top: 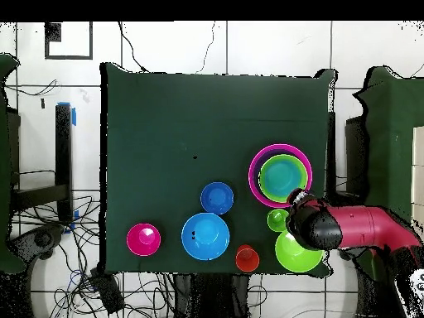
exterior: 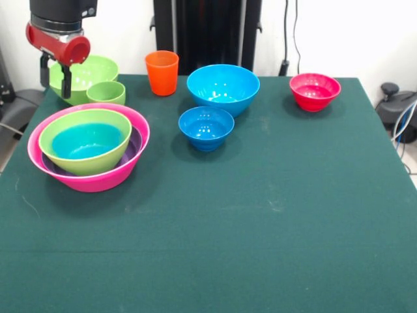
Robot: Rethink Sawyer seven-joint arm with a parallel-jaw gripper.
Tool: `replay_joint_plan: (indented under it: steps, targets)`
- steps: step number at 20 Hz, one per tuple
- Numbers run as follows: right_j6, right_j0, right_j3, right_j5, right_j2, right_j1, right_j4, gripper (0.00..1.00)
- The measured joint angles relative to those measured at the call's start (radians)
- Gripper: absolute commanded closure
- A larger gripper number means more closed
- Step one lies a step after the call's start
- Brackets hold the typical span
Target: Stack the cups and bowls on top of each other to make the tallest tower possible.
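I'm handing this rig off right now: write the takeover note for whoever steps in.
Gripper: empty, jaws apart, hovering by the tower's rim, in front of the loose lime green bowl at the table's far corner.

Tower: pink bowl as base, purple bowl inside it, then a lime green bowl, then a blue bowl. Four nested so far.

Loose: small light green cup touching the lime bowl, orange cup, large blue bowl, small blue bowl, red bowl far off on the other side.

Left: add the remaining bowls, then the cups.
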Motion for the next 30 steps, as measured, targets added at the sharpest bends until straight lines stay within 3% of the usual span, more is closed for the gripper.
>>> replay_joint_plan:
  steps: [18,25,30]
  targets:
    - [0.000,0.048,0.019,-0.015,-0.098,-0.019,0.000,0.00]
    - [0.000,0.119,0.083,-0.033,-0.172,-0.062,0.004,0.00]
    - [0.005,0.223,0.165,-0.053,-0.260,-0.110,0.036,0.00]
